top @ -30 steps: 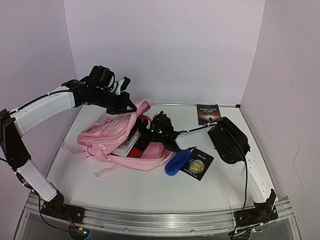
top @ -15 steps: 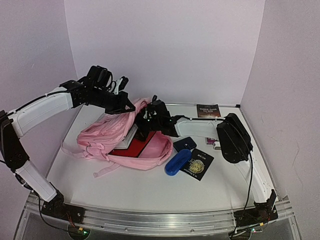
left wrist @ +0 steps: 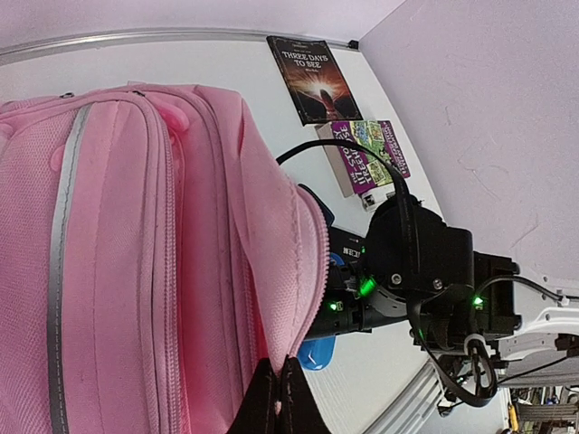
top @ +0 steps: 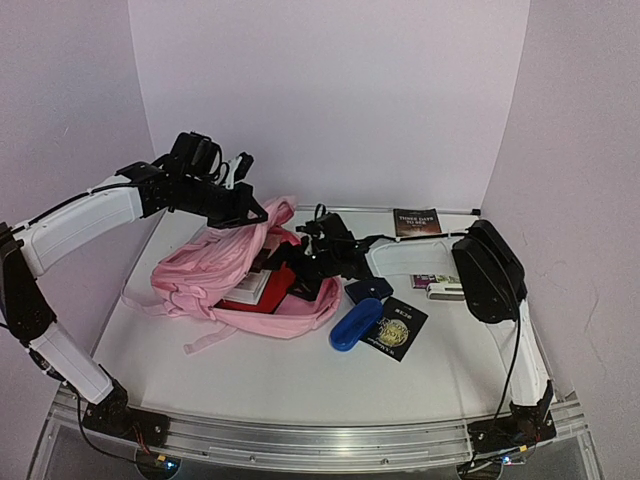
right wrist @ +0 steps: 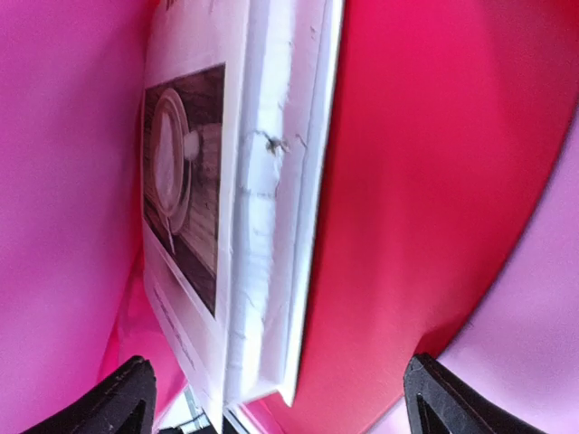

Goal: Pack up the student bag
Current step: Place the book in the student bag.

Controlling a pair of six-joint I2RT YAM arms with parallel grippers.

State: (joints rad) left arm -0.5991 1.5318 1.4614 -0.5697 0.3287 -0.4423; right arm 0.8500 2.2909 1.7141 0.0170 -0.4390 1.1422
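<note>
The student bag (top: pixel 205 268) is a large pink backpack lying on its side left of centre, its main pocket open toward the right. My left gripper (top: pixel 252 214) is shut on the zip edge of the upper flap and holds it up; the left wrist view shows that gripper (left wrist: pixel 279 400) pinching the bag (left wrist: pixel 136 253). My right gripper (top: pixel 298 270) is at the bag's mouth. In the right wrist view it (right wrist: pixel 285 402) stands wide open with nothing held. Ahead of it, inside the pink lining, lie a white book (right wrist: pixel 235 199) and a red cover (right wrist: pixel 425 181).
On the table right of the bag lie a blue case (top: pixel 355 323), a black booklet with a gold emblem (top: pixel 398 327), a dark blue item (top: pixel 368 290) and a small white item (top: pixel 445 291). A dark book (top: pixel 417 221) lies by the back wall, a purple book (left wrist: pixel 366 154) near it.
The right arm's elbow has swung up and to the right, uncovering the dark blue and white items. Its gripper stays at the bag's mouth. The left gripper still holds the flap.
</note>
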